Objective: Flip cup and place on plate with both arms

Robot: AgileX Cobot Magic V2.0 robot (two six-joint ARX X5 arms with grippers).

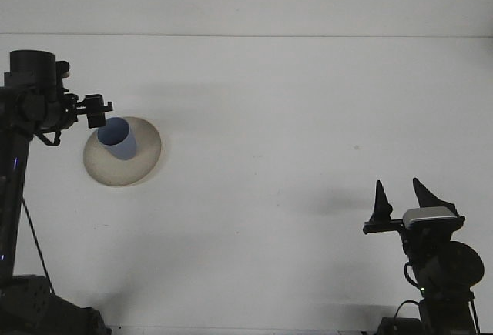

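Note:
A light blue cup stands with its mouth up on the beige plate at the left of the table, leaning slightly. My left gripper hovers just up and left of the cup's rim, open and clear of the cup. My right gripper is near the front right edge. It points level toward the back of the table, open, with nothing between its two dark fingers.
The white table stretches between the two arms. The left arm's dark column runs along the left edge of the view. The right arm's base sits at the bottom right.

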